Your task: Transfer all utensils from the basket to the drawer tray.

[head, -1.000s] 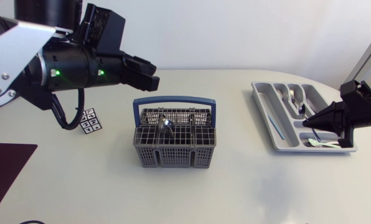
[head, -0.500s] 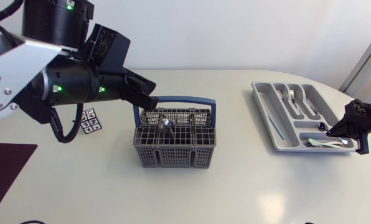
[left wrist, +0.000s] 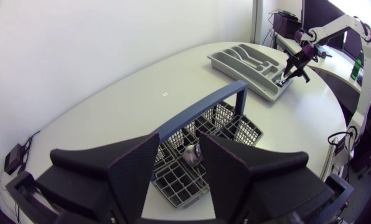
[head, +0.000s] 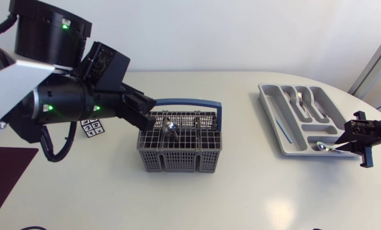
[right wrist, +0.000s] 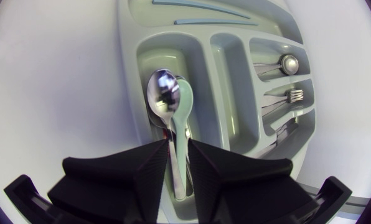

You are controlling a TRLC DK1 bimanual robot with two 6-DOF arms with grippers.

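Two hands, two jobs.

Left hand (head: 147, 114) (left wrist: 179, 146): fingers spread wide, nothing between them. It hangs left of centre in the head view, over the left end of the basket (head: 178, 153) (left wrist: 232, 127). In its wrist view a metal utensil (head: 171, 130) (left wrist: 192, 152) stands in the grid directly below the gap. Judgement: the opening is lined up for a slanted descent, staying inside the blue carry handle (head: 178, 102).

Right hand (head: 363, 137) (right wrist: 176, 155): at the right edge, low over the near end of the drawer tray (head: 273, 121) (right wrist: 126, 74). A metal spoon (head: 325, 147) (right wrist: 162, 93) lies in the end compartment, bowl away from the hand, partly overlapping a pale green spoon (right wrist: 184, 109). Its handle runs back into the hand. The hand has let go of it. Judgement: the low, steep approach set the spoon down lengthwise.

Poses: the left arm comes in from the upper left, wrist pitched down toward the basket. The right arm enters from the right edge, hand pointing steeply down at the counter (head: 254, 191).

Forks (head: 302, 99) already lie in the tray's long slots.
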